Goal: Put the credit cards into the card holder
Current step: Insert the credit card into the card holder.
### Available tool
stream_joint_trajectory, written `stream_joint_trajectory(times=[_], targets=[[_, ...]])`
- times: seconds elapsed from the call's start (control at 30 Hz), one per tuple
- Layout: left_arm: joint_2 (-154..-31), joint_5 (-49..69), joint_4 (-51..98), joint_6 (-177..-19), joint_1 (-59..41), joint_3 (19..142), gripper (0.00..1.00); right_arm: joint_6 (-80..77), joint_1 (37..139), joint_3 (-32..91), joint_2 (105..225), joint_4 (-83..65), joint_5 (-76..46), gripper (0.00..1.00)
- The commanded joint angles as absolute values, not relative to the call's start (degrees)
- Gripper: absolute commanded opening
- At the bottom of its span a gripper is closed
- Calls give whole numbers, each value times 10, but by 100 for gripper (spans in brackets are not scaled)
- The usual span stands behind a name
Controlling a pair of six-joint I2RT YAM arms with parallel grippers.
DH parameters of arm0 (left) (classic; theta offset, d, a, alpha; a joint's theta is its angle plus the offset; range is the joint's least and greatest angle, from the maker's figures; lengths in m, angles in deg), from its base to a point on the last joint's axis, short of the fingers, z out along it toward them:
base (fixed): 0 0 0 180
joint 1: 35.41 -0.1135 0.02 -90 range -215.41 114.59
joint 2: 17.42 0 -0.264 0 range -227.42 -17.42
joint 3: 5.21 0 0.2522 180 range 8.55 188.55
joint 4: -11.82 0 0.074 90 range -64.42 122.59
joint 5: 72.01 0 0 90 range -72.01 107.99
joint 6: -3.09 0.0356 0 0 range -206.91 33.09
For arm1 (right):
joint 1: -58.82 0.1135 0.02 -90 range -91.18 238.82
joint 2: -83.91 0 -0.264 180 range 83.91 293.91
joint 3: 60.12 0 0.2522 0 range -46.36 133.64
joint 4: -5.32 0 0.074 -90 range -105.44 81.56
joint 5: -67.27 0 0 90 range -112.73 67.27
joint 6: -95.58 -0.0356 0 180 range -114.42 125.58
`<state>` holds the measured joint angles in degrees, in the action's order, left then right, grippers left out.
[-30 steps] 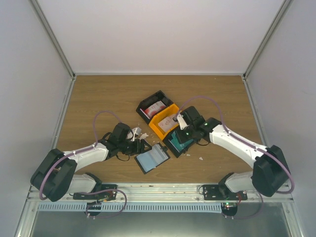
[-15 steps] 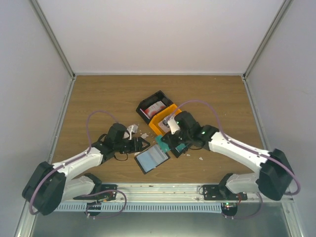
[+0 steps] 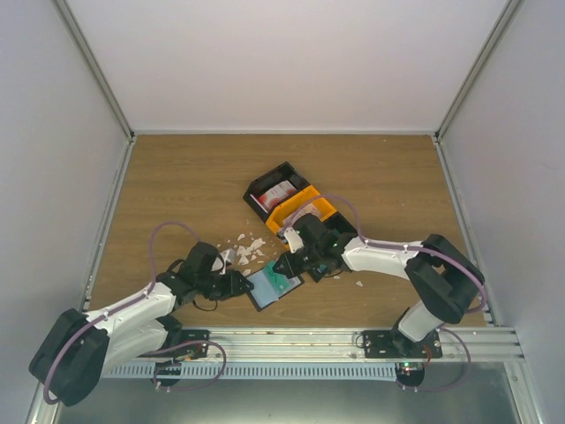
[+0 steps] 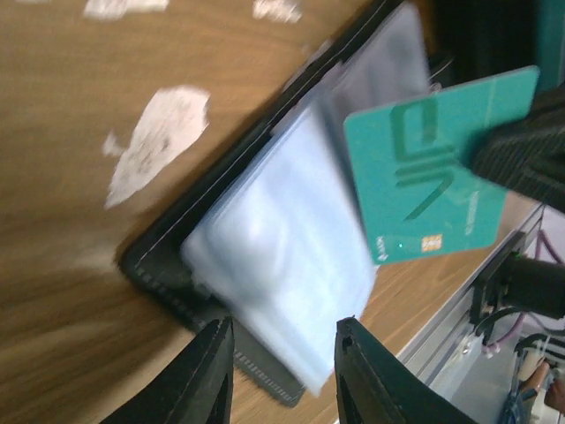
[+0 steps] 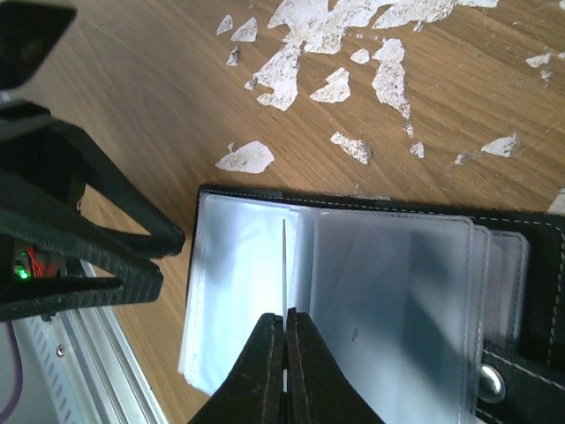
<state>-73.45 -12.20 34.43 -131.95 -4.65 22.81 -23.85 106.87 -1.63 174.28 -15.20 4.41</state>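
Teal card [image 4: 433,190], pinched edge-on in my shut right claw [image 5: 285,322], hangs just over the open holder [image 3: 262,290], lower centre of the surface [image 3: 177,194]. My left claw [image 4: 282,371] straddles the holder's edge, jaws apart; I cannot tell if it grips. White scraps [image 5: 287,66] lie just above, with the black bin [image 3: 256,187] and orange bin [image 3: 311,201] beyond.
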Motion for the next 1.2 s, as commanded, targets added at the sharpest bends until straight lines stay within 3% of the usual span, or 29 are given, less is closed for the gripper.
stream_joint_trajectory(times=[0.0, 0.47, 0.73, 1.17], targets=[[-731, -142, 344, -1335, -42, 207, 33, -259, 1070, -17, 1771, -106, 63, 0], [-769, -131, 336, -1340, -40, 211, 18, -293, 1064, -29, 1788, -135, 6, 0], [-770, -117, 341, -1337, -40, 219, 17, -348, 1060, -60, 1742, -137, -36, 1], [-808, -113, 325, -1324, -40, 224, 15, -375, 1061, -86, 1786, -40, 63, 1]])
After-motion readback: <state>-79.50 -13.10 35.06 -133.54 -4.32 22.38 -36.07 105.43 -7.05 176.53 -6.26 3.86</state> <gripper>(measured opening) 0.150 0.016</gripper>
